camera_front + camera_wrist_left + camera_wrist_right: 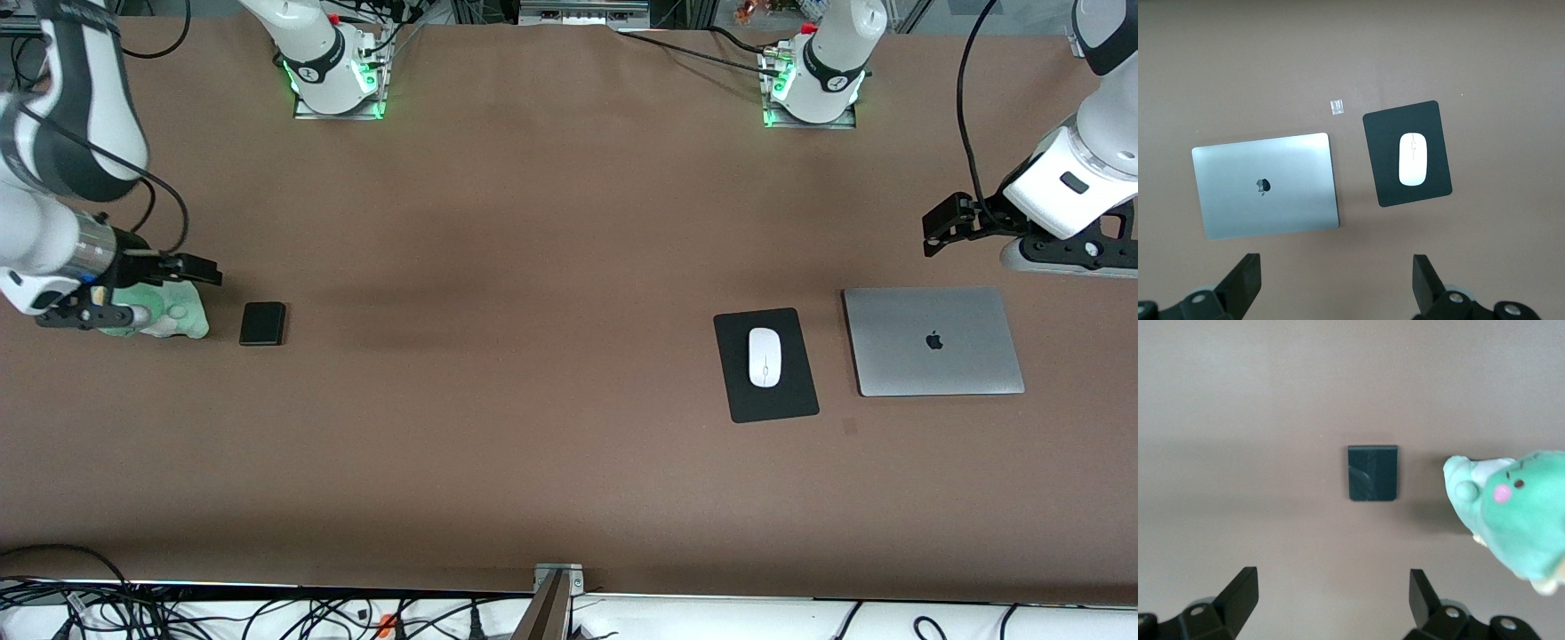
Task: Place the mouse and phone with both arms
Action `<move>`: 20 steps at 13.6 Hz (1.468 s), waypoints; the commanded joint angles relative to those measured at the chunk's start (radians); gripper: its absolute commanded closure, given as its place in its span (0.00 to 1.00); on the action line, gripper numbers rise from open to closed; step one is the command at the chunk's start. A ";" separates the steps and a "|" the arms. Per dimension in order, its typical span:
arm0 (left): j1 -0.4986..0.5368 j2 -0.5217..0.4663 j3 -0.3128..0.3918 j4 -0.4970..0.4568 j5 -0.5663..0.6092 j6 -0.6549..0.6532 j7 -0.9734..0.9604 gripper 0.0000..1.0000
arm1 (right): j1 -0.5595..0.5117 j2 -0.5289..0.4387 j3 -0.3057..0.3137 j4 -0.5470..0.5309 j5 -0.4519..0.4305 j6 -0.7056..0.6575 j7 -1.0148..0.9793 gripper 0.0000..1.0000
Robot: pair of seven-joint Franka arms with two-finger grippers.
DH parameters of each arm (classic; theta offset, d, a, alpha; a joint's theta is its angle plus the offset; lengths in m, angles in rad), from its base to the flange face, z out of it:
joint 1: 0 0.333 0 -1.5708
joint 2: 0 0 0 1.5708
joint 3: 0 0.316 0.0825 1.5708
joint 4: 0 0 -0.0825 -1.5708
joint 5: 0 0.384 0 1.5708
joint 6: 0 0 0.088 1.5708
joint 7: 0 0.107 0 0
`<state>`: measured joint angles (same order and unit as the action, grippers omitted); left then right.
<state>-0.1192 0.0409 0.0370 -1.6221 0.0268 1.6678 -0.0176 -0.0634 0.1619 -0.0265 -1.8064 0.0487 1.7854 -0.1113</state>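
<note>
The white mouse (765,357) lies on a black mouse pad (770,405) toward the left arm's end of the table. It also shows in the left wrist view (1412,159). The small black phone (263,323) lies flat on the table toward the right arm's end, and shows in the right wrist view (1372,473). My left gripper (935,233) hangs open and empty over the bare table beside the laptop; its fingers (1245,280) are spread wide. My right gripper (203,270) hangs open and empty over the plush toy, beside the phone; its fingers (1241,590) are spread wide.
A closed silver laptop (932,340) lies beside the mouse pad (1381,180), toward the left arm's end; it also shows in the left wrist view (1265,185). A green plush toy (169,313) sits beside the phone, also in the right wrist view (1518,513). A small tape square (1337,107) lies near the pad.
</note>
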 commanded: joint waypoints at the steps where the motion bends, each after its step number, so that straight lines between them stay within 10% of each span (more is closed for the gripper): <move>1: 0.000 0.011 0.004 0.025 -0.018 -0.025 0.019 0.00 | -0.016 -0.045 0.014 0.067 0.019 -0.127 -0.011 0.00; 8: 0.004 0.019 0.006 0.030 -0.018 -0.017 0.018 0.00 | 0.097 -0.156 -0.114 0.067 -0.001 -0.129 0.025 0.00; 20: 0.004 0.019 0.006 0.028 -0.018 -0.019 0.018 0.00 | 0.126 -0.174 -0.064 0.130 -0.055 -0.156 0.140 0.00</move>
<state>-0.1172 0.0477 0.0390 -1.6215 0.0268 1.6645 -0.0176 0.0604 -0.0062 -0.0918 -1.6846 0.0085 1.6495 0.0087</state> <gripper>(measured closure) 0.000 0.000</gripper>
